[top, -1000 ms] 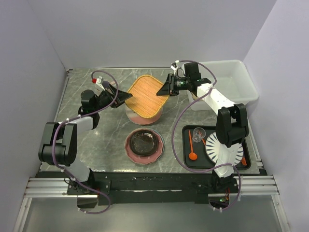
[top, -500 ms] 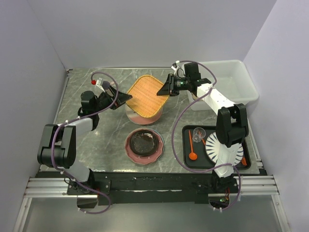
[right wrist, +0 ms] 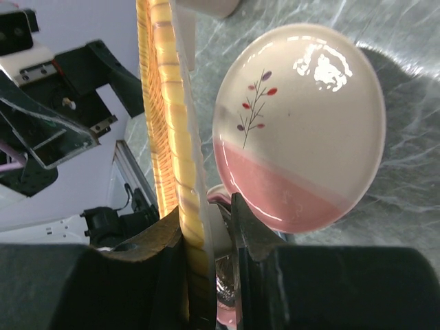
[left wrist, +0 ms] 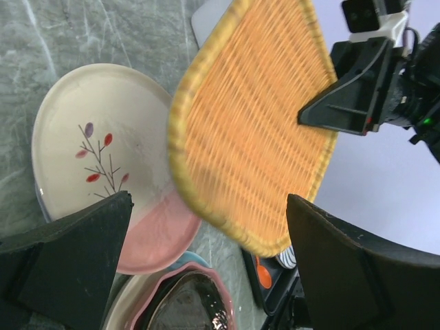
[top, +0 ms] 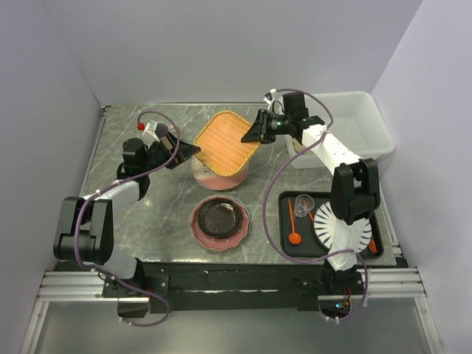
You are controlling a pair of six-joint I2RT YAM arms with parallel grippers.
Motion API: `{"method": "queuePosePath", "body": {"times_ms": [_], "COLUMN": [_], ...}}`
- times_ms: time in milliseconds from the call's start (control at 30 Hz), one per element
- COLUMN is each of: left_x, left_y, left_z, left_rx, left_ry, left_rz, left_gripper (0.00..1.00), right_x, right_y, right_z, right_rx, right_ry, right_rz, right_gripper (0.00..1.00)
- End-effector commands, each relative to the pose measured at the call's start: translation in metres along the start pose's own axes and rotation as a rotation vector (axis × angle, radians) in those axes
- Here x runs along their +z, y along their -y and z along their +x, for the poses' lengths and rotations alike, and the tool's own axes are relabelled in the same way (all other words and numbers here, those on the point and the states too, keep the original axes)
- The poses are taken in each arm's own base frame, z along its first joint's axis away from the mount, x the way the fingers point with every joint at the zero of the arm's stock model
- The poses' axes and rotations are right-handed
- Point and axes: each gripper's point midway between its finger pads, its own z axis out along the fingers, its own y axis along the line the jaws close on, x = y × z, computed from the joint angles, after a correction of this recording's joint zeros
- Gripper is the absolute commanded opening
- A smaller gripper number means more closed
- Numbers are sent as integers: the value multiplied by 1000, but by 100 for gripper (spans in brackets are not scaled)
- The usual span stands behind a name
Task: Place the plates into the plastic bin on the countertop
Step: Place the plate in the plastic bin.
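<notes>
One orange plate (top: 225,140), tilted, rim gripped

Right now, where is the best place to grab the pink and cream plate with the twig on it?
Probably its thin rim on the left side. The pink and cream plate lies flat and face up, too wide to span, so pinch the edge from there. The orange plate in the right gripper hangs over it; the open left gripper is nearest.

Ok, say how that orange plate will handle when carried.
Likely stiff: the orange plate, pinched at one rim by the right hand, shows no sag. With that edge-only grip it could pivot or slip.
</notes>
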Motion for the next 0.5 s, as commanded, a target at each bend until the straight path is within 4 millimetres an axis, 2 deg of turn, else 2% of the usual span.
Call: {"method": "queuePosePath", "body": {"times_ms": [0,167,467], "left_x": [-1,1,4], "left_y": [13,9,9], "left_z": [-15,-13,-11], "left_rx": [84,72,58], "left_ry": [31,23,10], "left_rz": [-1,-3,10], "left_gripper": [99,99,99], "right_x": [-28,-42,-99], "right_y": [-29,-10,45], "right_z": [-42,-53,-83], "right_rx": [-86,-60,31], "right_ry": [110,144,290], "right_rz": [-45,-10,93], "right_gripper": [0,0,0]}}
